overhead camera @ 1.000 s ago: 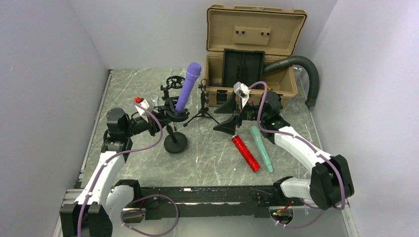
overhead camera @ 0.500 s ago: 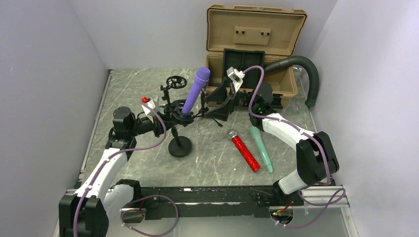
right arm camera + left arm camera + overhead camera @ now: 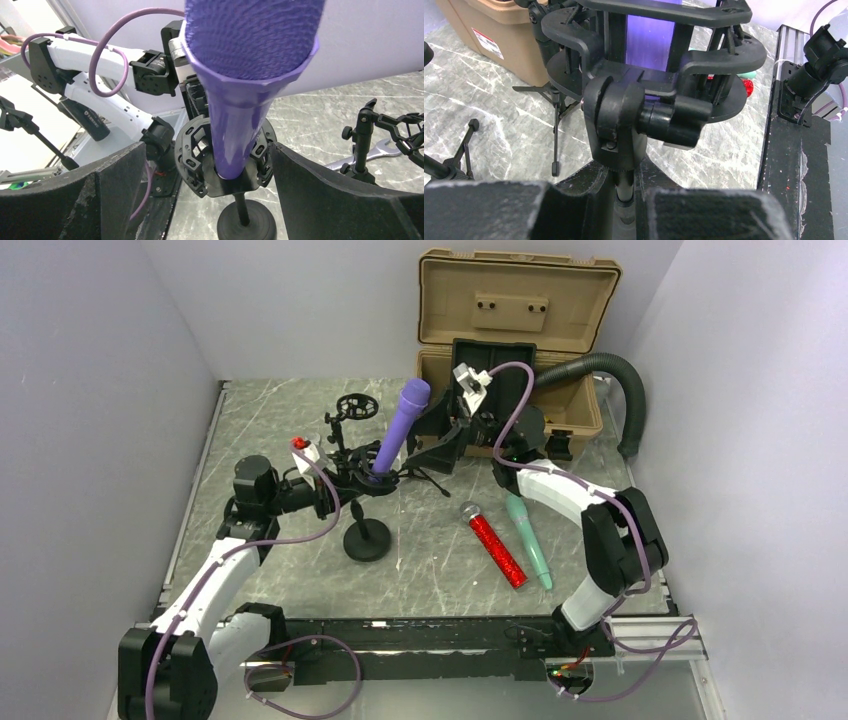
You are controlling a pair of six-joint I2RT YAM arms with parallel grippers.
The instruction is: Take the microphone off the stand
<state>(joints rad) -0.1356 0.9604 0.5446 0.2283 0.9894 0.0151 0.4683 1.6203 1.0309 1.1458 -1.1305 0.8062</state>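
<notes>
The purple microphone [image 3: 402,426] leans to the right in the black shock mount [image 3: 366,474] of the stand, whose round base [image 3: 366,540] rests on the marble table. My left gripper [image 3: 338,494] is shut on the stand's thin pole just under the mount. The left wrist view shows that pole [image 3: 625,192] pinched between the pads of the left gripper [image 3: 624,200], with the microphone [image 3: 649,45] above. My right gripper [image 3: 428,445] is open. In the right wrist view the right gripper [image 3: 209,160] has one finger [image 3: 117,187] on each side of the microphone [image 3: 245,95], without touching it.
An open tan case [image 3: 512,360] with a black hose [image 3: 622,385] stands at the back right. A red glitter microphone [image 3: 497,548] and a teal one [image 3: 528,538] lie on the table. A small tripod [image 3: 428,478] and a spare shock mount [image 3: 352,407] stand behind.
My right gripper has swung left and back from the table's middle until it straddles the purple microphone. The stand and microphone have shifted slightly right in my left gripper.
</notes>
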